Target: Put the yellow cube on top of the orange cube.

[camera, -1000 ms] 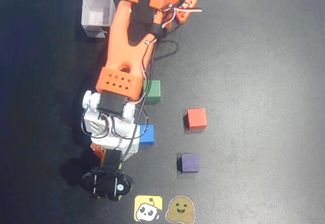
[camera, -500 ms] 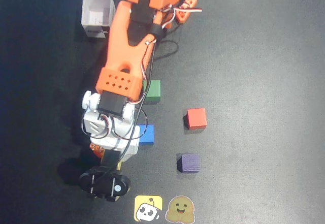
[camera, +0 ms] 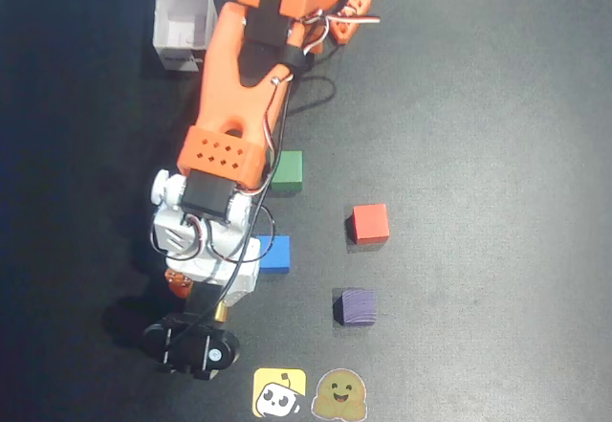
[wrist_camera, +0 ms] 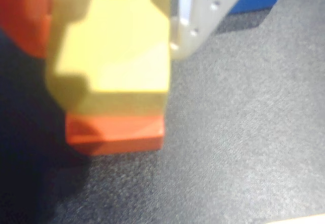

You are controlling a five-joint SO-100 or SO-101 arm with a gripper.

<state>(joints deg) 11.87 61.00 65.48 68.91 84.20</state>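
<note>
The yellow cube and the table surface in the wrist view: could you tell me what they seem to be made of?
The yellow cube looks like painted wood or plastic with a smooth matte finish: flat even colour, crisp edges, though the picture is blurred. The table surface seems a dark fabric or rubber mat: fine speckled grain, no shine.

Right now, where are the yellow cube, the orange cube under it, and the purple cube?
yellow cube [wrist_camera: 119,46]: wrist view, its bright top face.
orange cube [wrist_camera: 117,132]: wrist view, its visible front side.
purple cube [camera: 357,305]: overhead view, its top face.
</note>
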